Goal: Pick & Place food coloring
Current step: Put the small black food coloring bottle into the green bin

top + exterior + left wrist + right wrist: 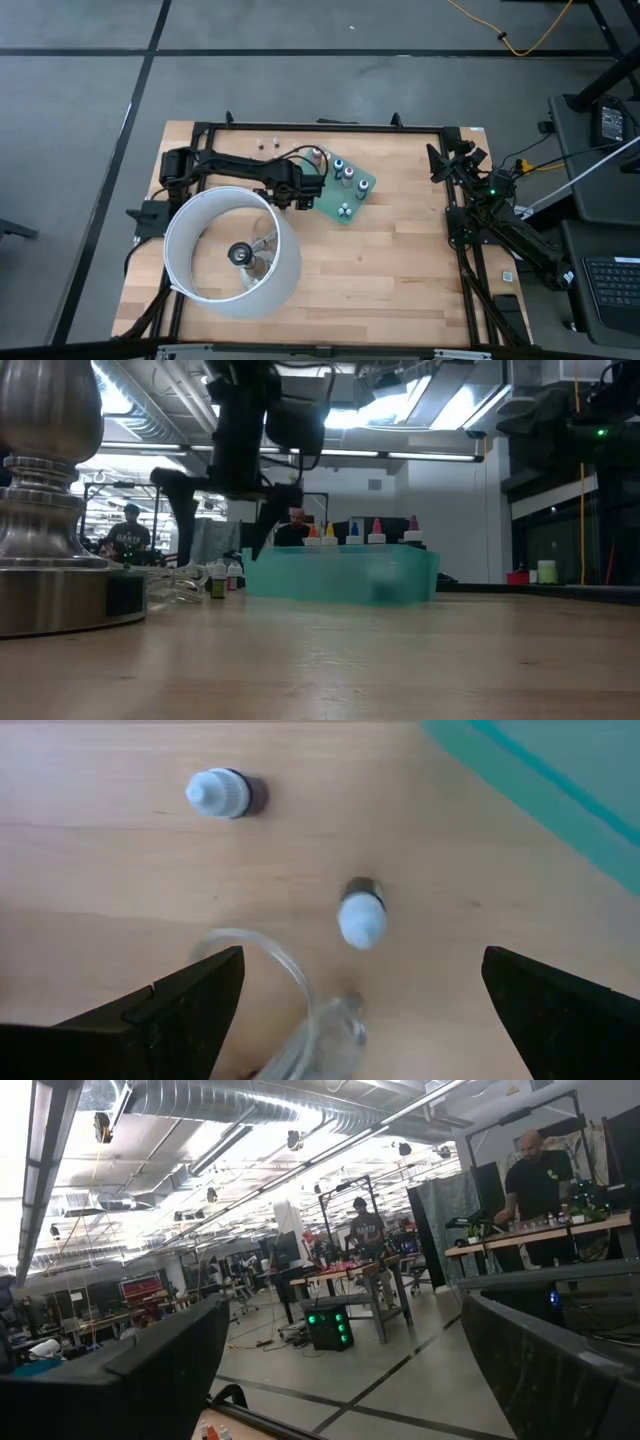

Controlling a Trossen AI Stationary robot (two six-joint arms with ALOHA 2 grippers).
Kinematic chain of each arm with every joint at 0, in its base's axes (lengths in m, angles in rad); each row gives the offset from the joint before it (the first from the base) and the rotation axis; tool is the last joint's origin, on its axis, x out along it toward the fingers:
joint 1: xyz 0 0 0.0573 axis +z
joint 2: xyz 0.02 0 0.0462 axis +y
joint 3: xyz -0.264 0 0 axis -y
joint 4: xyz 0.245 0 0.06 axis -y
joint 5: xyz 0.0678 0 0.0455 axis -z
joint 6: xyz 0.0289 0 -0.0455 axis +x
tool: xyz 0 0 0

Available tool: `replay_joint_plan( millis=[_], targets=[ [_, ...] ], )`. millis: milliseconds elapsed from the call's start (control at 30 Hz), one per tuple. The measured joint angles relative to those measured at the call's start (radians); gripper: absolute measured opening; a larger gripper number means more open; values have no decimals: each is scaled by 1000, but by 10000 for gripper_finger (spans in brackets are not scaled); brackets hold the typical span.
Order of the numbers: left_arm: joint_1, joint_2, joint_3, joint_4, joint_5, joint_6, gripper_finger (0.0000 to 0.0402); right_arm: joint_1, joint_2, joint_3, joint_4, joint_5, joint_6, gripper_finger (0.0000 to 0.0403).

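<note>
i'm running the left gripper (318, 190) over the upper-middle of the high view, just beside the green sheet (362, 192); jaws are standing wide open, holding nothing. in the left wrist view a white-capped bottle (361, 912) is sitting upright on the wood, centre frame, between the two fingers (190, 1000) but ahead of them, long axis pointing up at the cam. a second bottle (224, 794) is sitting upper left, outside the gap. more food coloring (346, 174) is standing on the sheet. i reckon the next move needs a straight drop. right gripper (450, 160) is waiting at right edge, also open, empty. left arm is much nearer.
</note>
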Motion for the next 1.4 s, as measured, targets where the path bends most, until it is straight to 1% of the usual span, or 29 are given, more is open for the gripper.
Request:
replay_joint_plan(
  millis=[300, 500, 567, 800, 1000, 1267, 1400],
  targets=[
    [4, 0, -91, 129, 2, -32, 400, 0, 0, 0, 0, 0, 0, 399],
    [3, 0, -106, 151, -1, -41, 398, 0, 0, 0, 0, 0, 0, 399],
    [4, 0, -106, 148, -11, -43, 390, 0, 0, 0, 0, 0, 0, 399],
    [4, 0, -106, 149, -32, -73, 327, 0, 0, 0, 0, 0, 0, 399],
    [3, 0, -106, 144, -21, -103, 271, 0, 0, 0, 0, 0, 0, 399],
    [2, 0, -106, 134, -35, -110, 193, 0, 0, 0, 0, 0, 0, 399],
    [2, 0, -106, 134, -40, -113, 160, 0, 0, 0, 0, 0, 0, 399]
  ],
)
